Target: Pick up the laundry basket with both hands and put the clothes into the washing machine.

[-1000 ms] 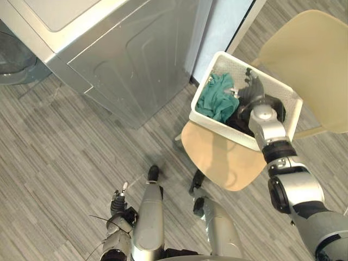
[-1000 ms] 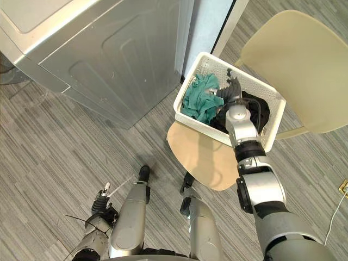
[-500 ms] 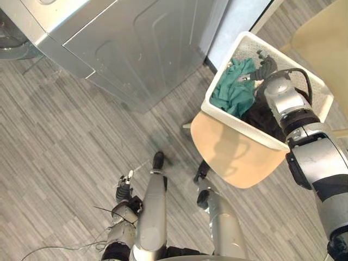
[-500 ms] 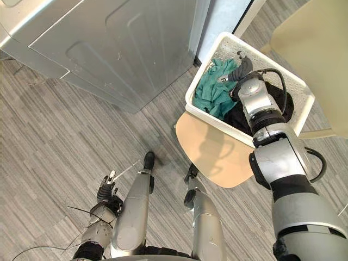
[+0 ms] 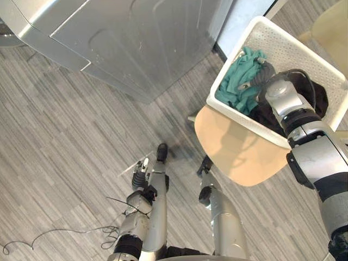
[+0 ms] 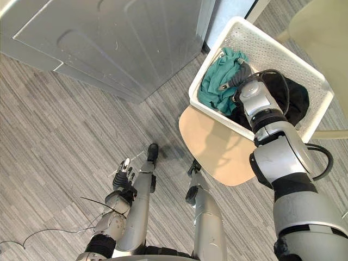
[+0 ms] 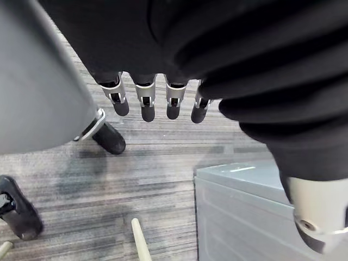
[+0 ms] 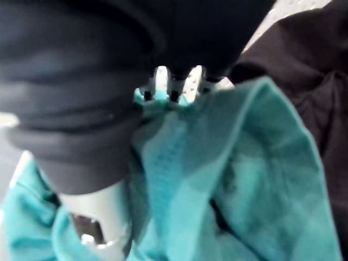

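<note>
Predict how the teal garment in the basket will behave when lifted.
Probably floppy: the teal garment lies crumpled in folds in the white basket. Likely light: thin cloth, bunched against the right hand. It may drag the black garment beside it.

Bright, even light; faint sheen on washing machine (image 5: 141, 38)

Seen from above: a grey wood-grain plank floor (image 5: 65, 141) fills most of the rm. (boards run on the diagonal from this angle), lit evenly w/ no hard glare. At upper rt., a pale blue-white wall panel (image 5: 244, 11), dark at its foot, meets the floor, w/ a narrow white trim strip (image 6: 262, 5) just beside it. Furniture: a tan, round-edged, wood-look chair seat (image 5: 239, 157) at ctr.-rt., and a second, pale yellow rounded seat (image 6: 321, 27) near the top rt. corner.
</note>
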You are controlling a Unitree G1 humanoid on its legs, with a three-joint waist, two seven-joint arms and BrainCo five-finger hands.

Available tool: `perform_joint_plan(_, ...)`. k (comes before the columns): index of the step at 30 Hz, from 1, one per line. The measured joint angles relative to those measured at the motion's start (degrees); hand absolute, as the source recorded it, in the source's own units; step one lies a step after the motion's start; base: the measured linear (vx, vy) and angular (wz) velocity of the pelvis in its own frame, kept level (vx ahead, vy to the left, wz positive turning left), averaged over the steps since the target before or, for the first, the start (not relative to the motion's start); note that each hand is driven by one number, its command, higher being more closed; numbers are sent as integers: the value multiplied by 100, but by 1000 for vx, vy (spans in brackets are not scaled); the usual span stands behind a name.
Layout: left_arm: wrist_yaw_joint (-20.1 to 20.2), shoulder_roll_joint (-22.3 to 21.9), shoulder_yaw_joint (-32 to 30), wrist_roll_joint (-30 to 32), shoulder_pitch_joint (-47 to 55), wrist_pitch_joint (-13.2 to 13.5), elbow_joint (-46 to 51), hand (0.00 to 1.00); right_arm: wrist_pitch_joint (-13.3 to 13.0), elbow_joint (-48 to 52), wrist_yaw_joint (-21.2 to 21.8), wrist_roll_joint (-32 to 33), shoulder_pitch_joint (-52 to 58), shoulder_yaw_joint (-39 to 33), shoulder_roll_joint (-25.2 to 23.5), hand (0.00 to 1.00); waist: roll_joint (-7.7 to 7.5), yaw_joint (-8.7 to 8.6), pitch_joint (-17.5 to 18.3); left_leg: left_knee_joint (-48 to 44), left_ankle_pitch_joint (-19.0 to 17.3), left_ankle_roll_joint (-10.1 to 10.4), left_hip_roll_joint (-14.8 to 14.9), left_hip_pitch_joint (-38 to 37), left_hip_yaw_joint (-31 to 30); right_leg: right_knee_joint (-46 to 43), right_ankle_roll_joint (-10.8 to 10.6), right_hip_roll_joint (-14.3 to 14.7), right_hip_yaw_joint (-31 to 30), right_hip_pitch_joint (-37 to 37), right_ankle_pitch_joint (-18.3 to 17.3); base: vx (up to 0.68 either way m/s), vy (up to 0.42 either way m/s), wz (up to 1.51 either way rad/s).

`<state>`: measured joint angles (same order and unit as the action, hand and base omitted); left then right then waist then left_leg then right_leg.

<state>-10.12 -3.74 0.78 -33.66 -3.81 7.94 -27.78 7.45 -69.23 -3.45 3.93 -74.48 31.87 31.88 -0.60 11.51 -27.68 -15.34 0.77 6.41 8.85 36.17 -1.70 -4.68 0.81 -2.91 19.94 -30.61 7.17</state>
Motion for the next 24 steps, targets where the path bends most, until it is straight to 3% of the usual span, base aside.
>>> perform_joint_plan(5,-10,3,131,-176,-7,36,590,0,-27,-63,-21,-8,-44,-21,260,100,31,19,-17,151,121,29,-10,98,-96,17,22,6,96,-109,17,33,-11,11)
perform_joint_plan(12,-46,2,138,-391,-16,106,1048,0,15,-234,-82,-439,181,-397,187,100,35,25,-14,131,125,33,2,-75,-11,16,22,4,77,58,17,62,18,-1)
perform_joint_plan(18,-141,2,154,-276,-15,131,1450,0,18,273,-532,-111,846,-1735,27,100,47,-81,-7,57,107,13,21,-518,100,-47,-52,-7,41,493,-45,20,9,-2)
perform_joint_plan(24,-152,18,634,112,126,133,1837,0,-36,1742,-915,304,1634,-3005,-15,100,45,-175,8,33,49,-71,11,-1117,286,-339,-40,-89,-16,902,-217,-38,21,-7)
